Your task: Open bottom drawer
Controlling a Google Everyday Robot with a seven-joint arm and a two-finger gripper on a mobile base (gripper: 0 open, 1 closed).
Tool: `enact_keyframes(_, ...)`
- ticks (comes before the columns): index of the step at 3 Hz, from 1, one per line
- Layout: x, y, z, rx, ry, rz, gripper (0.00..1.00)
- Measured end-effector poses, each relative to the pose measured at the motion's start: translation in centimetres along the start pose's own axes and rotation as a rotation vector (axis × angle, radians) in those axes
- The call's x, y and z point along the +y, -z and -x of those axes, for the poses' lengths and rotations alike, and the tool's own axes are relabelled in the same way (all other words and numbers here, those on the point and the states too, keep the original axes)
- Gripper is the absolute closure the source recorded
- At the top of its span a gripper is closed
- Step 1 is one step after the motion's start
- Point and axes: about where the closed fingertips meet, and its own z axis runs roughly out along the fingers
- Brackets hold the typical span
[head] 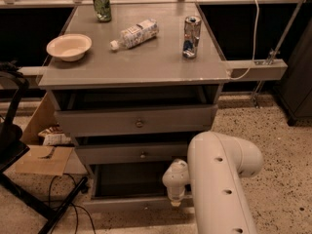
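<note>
Bottom drawer (126, 203): grey, slim front, pulled out, interior exposed; pincer (175, 201) at front edge.

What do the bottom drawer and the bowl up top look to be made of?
Bottom drawer: probably painted sheet metal, matte grey, judging by the thin flat walls and even colour; laminate is possible. Bowl: likely paper or foam, cream and dull, with a thin rim and no glaze shine. The gripper sits at the drawer's front edge; its shell looks like smooth white plastic.
</note>
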Motion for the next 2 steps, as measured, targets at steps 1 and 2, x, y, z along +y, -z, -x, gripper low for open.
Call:
enact_keyframes(1,1.0,0.6,-0.7,0.015,-0.010,0.011,0.93)
enact_keyframes(2,2.1,0.5,-1.3,0.024,-0.024,0.024,1.00)
